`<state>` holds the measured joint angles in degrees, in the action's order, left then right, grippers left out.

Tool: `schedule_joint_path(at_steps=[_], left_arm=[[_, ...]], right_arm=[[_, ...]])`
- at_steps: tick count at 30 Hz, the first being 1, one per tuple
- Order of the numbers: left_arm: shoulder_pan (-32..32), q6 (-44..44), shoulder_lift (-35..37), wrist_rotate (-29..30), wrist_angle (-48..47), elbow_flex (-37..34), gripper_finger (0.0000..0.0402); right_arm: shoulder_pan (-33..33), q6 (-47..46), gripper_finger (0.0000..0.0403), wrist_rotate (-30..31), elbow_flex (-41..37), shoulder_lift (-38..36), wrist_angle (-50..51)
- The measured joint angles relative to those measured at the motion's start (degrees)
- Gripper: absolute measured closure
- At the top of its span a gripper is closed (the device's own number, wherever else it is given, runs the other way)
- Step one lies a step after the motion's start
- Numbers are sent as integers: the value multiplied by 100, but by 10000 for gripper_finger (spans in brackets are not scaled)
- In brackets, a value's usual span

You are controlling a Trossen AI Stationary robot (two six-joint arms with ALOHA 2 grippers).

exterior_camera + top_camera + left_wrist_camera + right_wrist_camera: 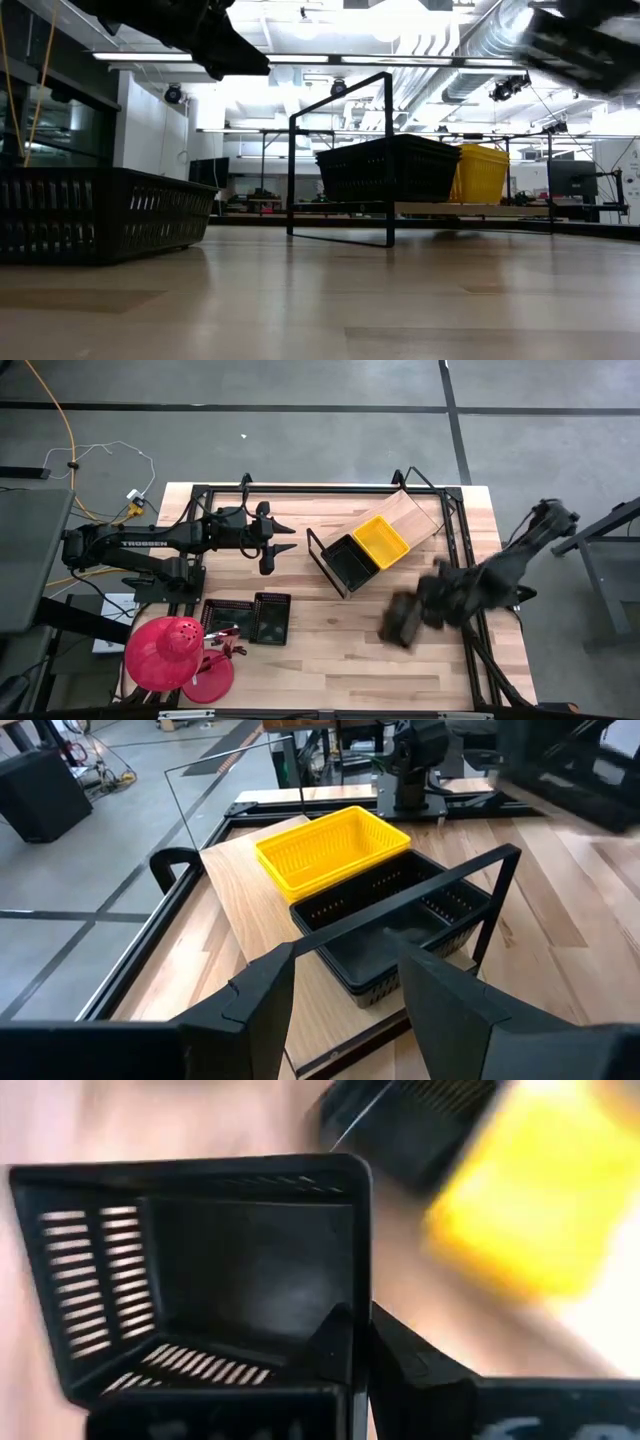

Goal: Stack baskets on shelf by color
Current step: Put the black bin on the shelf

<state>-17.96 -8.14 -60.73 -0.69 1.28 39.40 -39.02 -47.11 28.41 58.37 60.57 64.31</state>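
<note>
Seen from above, the shelf [415, 512] lies slanted at about one o'clock from the table's middle, its light board running up toward the far right corner. Two baskets sit on it side by side and touching: a black basket [350, 563] at the lower, nearer end and a yellow basket [381, 541] just beyond it, toward one o'clock.

The right gripper [418, 612] is at about four o'clock from the table's middle, near the right edge. Its fingers are pinched tight on the rim of a black basket [210, 1270]; in the right wrist view the wall of that basket stands between the two fingers, and the basket tilts away from the camera. In the high view this held basket [400, 620] shows as a dark blur below and right of the shelf, apart from it.

The left gripper [272, 545] hovers at about nine o'clock from the shelf, pointing toward it, its fingers [255, 1010] spread with nothing between them.

Two more black baskets [250, 618] rest side by side at about eight o'clock, well back from the front edge. Beside them, at the front left corner, lies a red dome-shaped object [165, 653].
</note>
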Motion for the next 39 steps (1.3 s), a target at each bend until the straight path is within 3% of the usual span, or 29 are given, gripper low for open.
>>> schedule_joint_path(at_steps=[3,6,9,17,22,26,30,35,39], left_arm=[[0,0,0,-1,-4,0,234],[0,0,0,-13,-4,0,234],[0,-1,0,-13,-6,0,234],[0,-180,0,-13,-6,0,234],[0,-199,0,-13,-2,0,234],[0,-172,0,23,10,0,234],[0,-108,0,239,16,0,234],[-2,-249,0,286,18,0,234],[-2,-260,0,286,15,0,234]], right_arm=[[463,-434,401,1687,402,-498,173],[904,-1552,402,3248,537,-873,633],[1364,-2758,402,4040,439,-1119,1317],[2302,-4270,402,3731,-804,-1348,1218],[2436,-5078,402,3839,-1838,-1335,351],[2441,-6450,402,4216,-2497,-1334,273],[2481,-7293,403,4102,-2936,-1284,213],[2748,-7586,403,3954,-3036,-1147,222],[3004,-7499,403,3392,-3038,-1014,222]])
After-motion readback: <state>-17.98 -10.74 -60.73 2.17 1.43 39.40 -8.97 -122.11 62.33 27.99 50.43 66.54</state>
